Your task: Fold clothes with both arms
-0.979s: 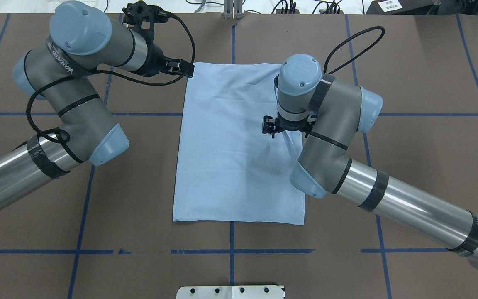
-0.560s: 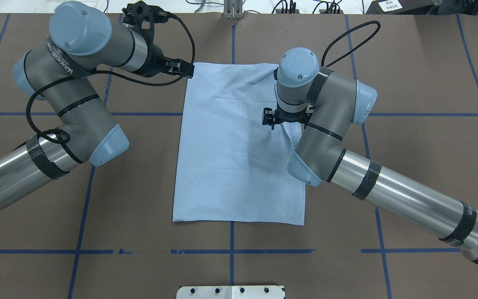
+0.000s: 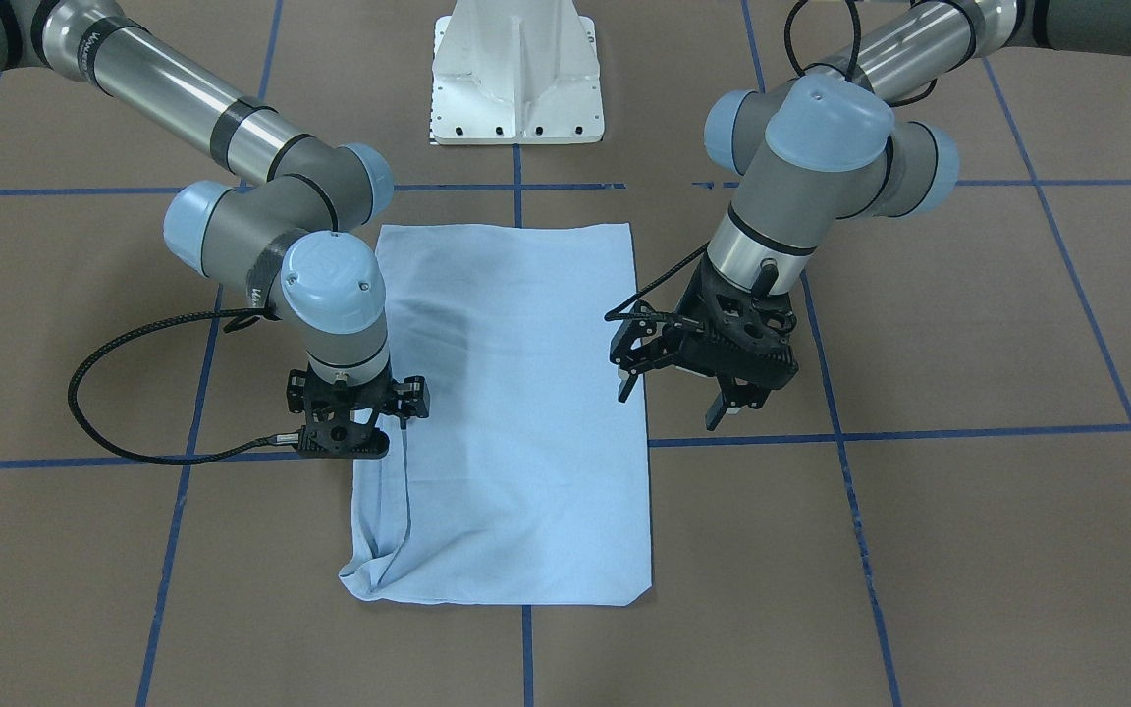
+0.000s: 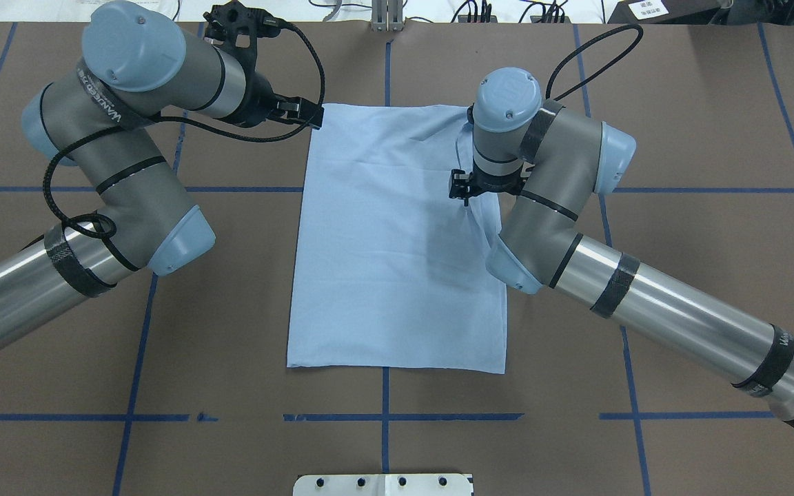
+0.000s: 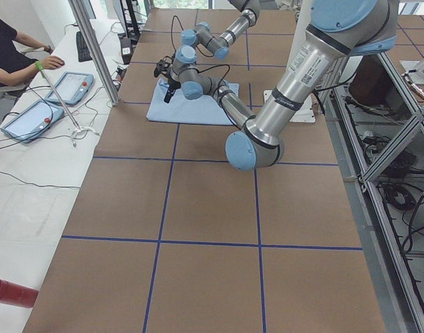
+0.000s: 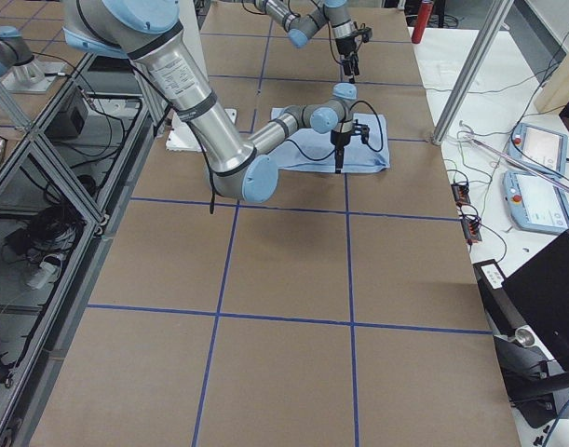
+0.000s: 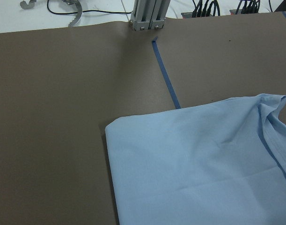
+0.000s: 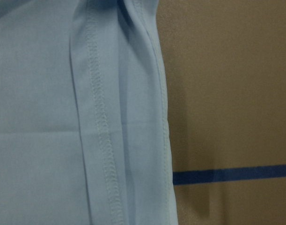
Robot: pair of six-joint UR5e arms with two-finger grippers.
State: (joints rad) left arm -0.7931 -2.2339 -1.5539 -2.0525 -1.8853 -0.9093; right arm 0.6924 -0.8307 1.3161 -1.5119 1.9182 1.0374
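Observation:
The light blue T-shirt (image 4: 390,262) lies folded into a flat rectangle on the brown table; its print and neck label are hidden. It also shows in the front view (image 3: 526,393). My left gripper (image 3: 672,403) is open and empty, hovering just beside the shirt's far left corner (image 4: 311,116). My right gripper (image 3: 345,437) points down low over the shirt's right edge, where a hemmed fold (image 8: 100,140) fills the right wrist view. It is open.
The white pedestal base (image 3: 516,79) stands at the table's near edge, in line with the shirt. Blue tape lines (image 4: 383,417) cross the table. An operator (image 5: 17,48) sits beyond the far edge with tablets (image 5: 69,87).
My right gripper has moved toward the far side and a little right along the shirt's right edge. The left arm and the shirt's outline have not moved.

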